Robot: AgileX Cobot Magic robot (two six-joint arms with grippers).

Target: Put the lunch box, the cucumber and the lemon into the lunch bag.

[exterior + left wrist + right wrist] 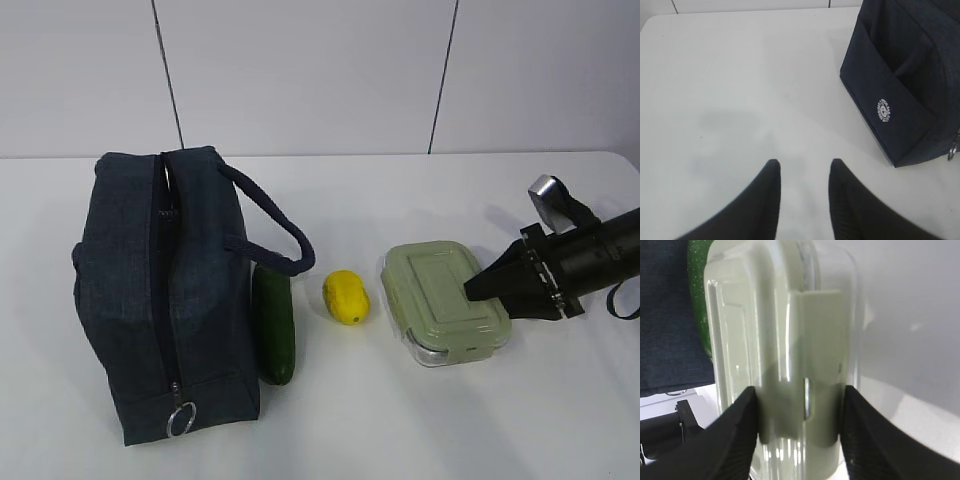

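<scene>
Lunch bag (165, 300) stands on the white table (400, 420) at the left of the exterior view, its black top zipper run shut with the ring pull at the near end. Touching the bag's right side lies the cucumber (274, 325), lengthwise. Just right of that, apart from it, sits the lemon (346, 296), and farther from the bag sits the lunch box (445, 300), its sage-green lid on. The right gripper (478, 287) reaches in from the right, its black fingertips at the box's right edge.

From the left wrist, the left gripper (805, 172) hovers over bare table (740, 90) with its two fingers parted and nothing between them; the lunch bag (900, 95) stands up and to the right of it, well apart, showing a white round logo.

From the right wrist, the right gripper (800, 400) has its fingers pressed on either side of the lunch box (785, 340) at its clip, gripping it. Beyond the box, toward the bag (665, 315), a strip of cucumber (697, 295) shows.
</scene>
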